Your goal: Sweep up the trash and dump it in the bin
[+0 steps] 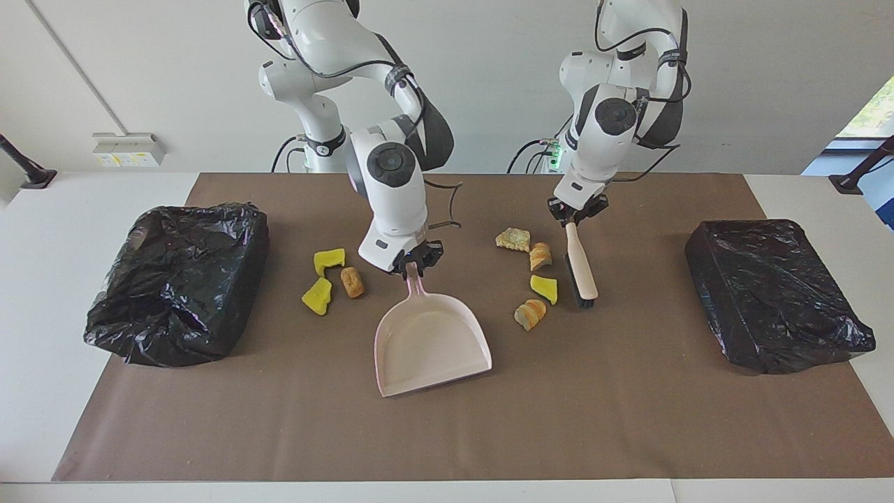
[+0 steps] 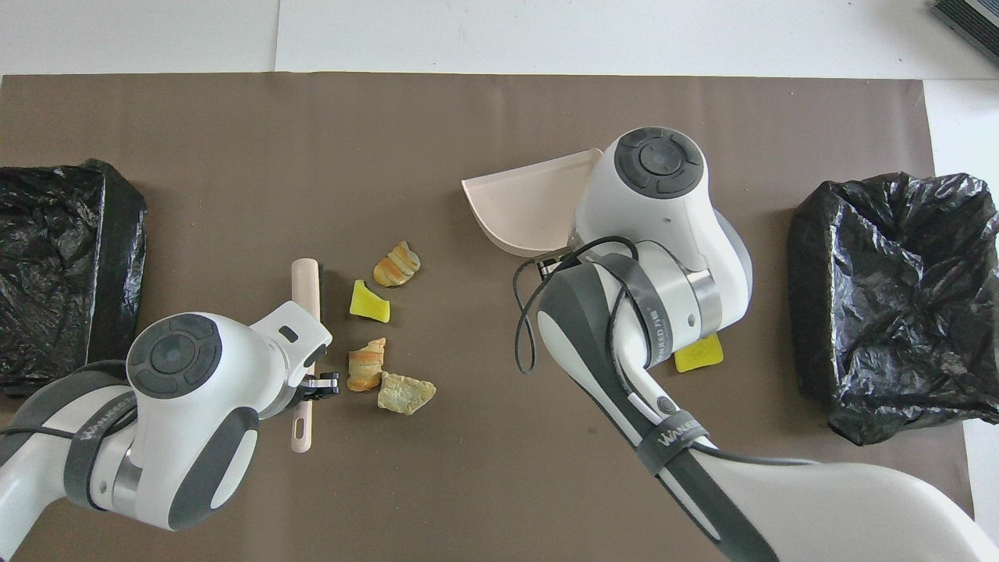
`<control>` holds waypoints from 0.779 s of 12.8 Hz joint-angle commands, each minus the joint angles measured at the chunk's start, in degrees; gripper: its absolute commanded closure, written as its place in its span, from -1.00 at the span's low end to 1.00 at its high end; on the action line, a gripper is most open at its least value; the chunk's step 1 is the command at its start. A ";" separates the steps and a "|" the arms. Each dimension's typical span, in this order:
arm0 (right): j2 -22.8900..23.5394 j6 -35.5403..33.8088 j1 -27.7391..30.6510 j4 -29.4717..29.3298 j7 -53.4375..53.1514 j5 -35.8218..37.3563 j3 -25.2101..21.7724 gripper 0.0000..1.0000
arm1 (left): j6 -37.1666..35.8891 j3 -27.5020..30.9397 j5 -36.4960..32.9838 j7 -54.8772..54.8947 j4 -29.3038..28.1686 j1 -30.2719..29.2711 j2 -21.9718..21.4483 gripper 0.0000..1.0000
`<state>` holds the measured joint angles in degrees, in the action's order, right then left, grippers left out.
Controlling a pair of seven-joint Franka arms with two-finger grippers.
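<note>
Main risk: the pink dustpan (image 1: 429, 341) is sitting skewed, its open lip angling toward the table edge away from the robots and a bit toward the left arm's end, not squarely toward the scraps; a brush stroke aimed badly is likely pushing trash past the lip or along its side wall instead of into the pan. Second risk: the dustpan is being held only at the handle tip, so brush pressure on the pan may be pivoting it in the grip. Third: the brush (image 1: 581, 270) is standing just beside the trash w/o touching it, so a shallow pass may be skipping over the low pieces. Right gripper (image 1: 415, 261) is over the mat's middle, pointing down, fingers clamped on the dustpan handle end. Left gripper (image 1: 577, 212) is closed on the brush handle's top end, brush slanting down w/ bristles at the mat. Trash near the brush: a beige pastry square (image 1: 513, 239), a tan slice (image 1: 539, 256), a yellow sponge bit (image 1: 545, 288), a second tan slice (image 1: 530, 314), all between brush and pan. Toward the right arm's end: two more yellow bits (image 1: 323, 279) and a brown lump (image 1: 353, 281), near the open black bin (image 1: 178, 279). A second bagged bin (image 1: 772, 293) is sitting at the left arm's end.
</note>
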<state>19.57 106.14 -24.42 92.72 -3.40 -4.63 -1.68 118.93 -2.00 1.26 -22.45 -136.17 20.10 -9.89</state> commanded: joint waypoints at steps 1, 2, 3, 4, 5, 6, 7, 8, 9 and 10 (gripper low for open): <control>-8.30 -1.21 0.86 9.37 16.42 -1.61 0.28 1.00 | -1.69 -0.37 0.14 0.57 0.03 -1.46 -1.01 1.00; -9.71 0.80 0.78 12.72 24.76 -1.35 0.28 1.00 | -1.42 -0.46 0.23 0.48 -0.14 -1.38 -1.10 1.00; -10.42 2.74 0.60 14.40 31.71 -1.26 0.28 1.00 | -1.42 -0.46 0.23 0.48 -0.40 -1.38 -1.19 1.00; -10.78 3.97 0.86 15.64 38.75 -1.17 0.28 1.00 | -1.42 -0.46 0.23 0.30 -0.67 -1.20 -1.19 1.00; -10.96 5.12 0.78 16.26 45.78 -0.91 0.19 1.00 | -1.42 -0.46 0.23 0.21 -0.85 -0.94 -1.19 1.00; -11.13 5.13 0.86 16.44 51.33 -0.21 0.10 1.00 | -1.42 -0.54 0.23 -0.13 -0.93 -0.59 -1.28 1.00; -11.22 5.39 0.86 17.05 55.91 0.58 0.10 1.00 | -1.33 -0.72 0.23 -0.66 -1.28 -0.41 -1.19 1.00; -11.48 5.39 0.78 17.23 57.96 1.89 0.10 1.00 | -0.98 -0.81 0.49 -0.75 -1.98 0.55 -1.28 1.00; -12.18 5.48 0.25 18.10 57.98 3.03 0.19 1.00 | -0.98 -0.81 0.67 -0.93 -1.99 0.99 -1.28 1.00; -12.71 5.57 -0.19 19.50 57.80 3.57 0.19 1.00 | -0.89 -0.81 0.76 -1.97 -2.25 1.78 -1.19 1.00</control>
<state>10.01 110.30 -23.99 108.22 52.55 -2.73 -1.63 118.32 -3.09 1.31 -22.85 -137.28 20.15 -9.91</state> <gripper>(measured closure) 0.678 0.740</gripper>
